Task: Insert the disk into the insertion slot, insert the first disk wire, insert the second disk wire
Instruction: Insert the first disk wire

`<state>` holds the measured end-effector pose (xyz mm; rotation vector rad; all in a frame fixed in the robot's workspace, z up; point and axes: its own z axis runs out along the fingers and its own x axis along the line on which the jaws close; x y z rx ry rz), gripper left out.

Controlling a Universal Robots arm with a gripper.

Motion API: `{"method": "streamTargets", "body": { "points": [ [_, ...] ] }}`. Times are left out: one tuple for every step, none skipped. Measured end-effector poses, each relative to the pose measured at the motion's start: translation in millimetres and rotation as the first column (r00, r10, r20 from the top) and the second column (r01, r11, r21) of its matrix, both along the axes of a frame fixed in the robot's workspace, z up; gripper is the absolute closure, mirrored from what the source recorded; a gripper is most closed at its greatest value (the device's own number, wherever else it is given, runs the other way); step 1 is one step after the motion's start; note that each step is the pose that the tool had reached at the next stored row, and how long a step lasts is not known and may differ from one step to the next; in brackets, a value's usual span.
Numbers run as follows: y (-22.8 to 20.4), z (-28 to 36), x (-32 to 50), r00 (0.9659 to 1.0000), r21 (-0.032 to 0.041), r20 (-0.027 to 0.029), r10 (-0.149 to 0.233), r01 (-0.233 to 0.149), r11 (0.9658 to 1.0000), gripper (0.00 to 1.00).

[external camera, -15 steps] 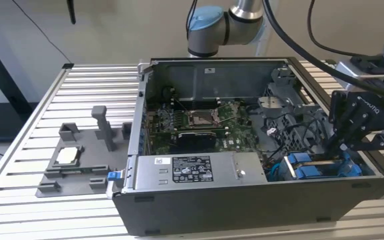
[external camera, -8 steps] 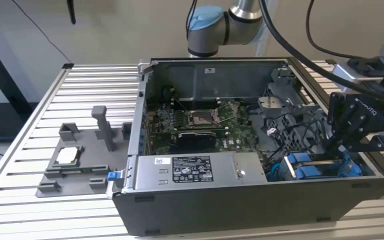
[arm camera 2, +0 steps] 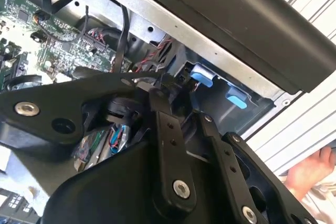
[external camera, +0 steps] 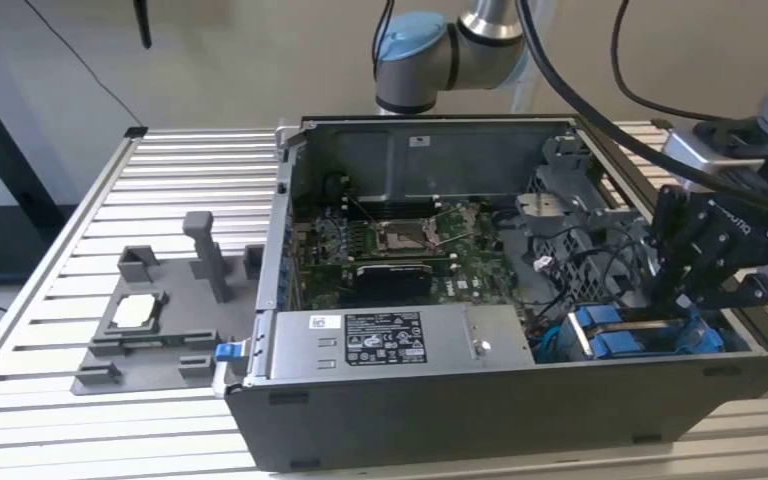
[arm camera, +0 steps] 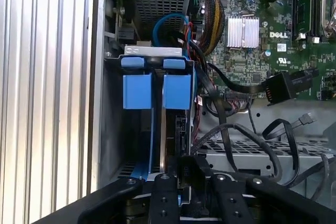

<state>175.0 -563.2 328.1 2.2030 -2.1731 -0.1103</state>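
Note:
The disk (external camera: 628, 338) stands on edge in its blue carrier inside the insertion slot (external camera: 575, 345), at the open computer case's front corner on the exterior view's right. In the first wrist view the carrier's two blue tabs (arm camera: 137, 91) fill the slot (arm camera: 111, 129), with the disk's (arm camera: 163, 135) thin edge between them. My gripper (external camera: 664, 312) reaches down into the case right over the disk's end. Its fingers (arm camera: 161, 192) are opening at the disk's edge. In the second wrist view the gripper (arm camera 2: 176, 85) is next to the blue tabs (arm camera 2: 202, 74).
A black connector (arm camera: 286, 85) on a cable lies loose over the motherboard (arm camera: 252, 51), among looping black cables (arm camera: 262, 140). The silver power supply (external camera: 384, 345) lies along the case front. A grey fixture (external camera: 144, 330) stands on the slatted table. A person's hand (arm camera 2: 312, 171) is outside the case.

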Motion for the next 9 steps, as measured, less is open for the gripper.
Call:
{"method": "streamTargets", "body": {
  "points": [
    [-0.1,1.9,0.0,1.0000,-0.0009,0.0000,0.000,0.000,1.0000,0.73],
    [0.0,5.3,0.0,1.0000,-0.0005,0.0000,0.000,0.000,1.0000,0.73],
    [0.0,9.9,-0.1,1.0000,-0.0011,0.0000,0.000,0.000,1.0000,0.73],
    [-0.1,14.3,-0.2,1.0000,-0.0009,0.0000,0.000,0.000,1.0000,0.73],
    [-0.1,18.7,-0.2,1.0000,-0.0012,0.0000,0.000,0.000,1.0000,0.73],
    [-0.1,23.4,-0.2,1.0000,-0.0012,0.0000,0.000,0.000,1.0000,0.73],
    [0.0,26.9,-0.2,1.0000,-0.0012,0.0000,0.000,0.000,1.0000,0.73],
    [-0.1,30.3,-0.3,1.0000,-0.0013,0.0000,0.000,0.000,1.0000,0.73],
    [-0.1,34.1,-0.4,1.0000,-0.0015,0.0001,0.000,0.000,1.0000,0.73]
  ]
}}
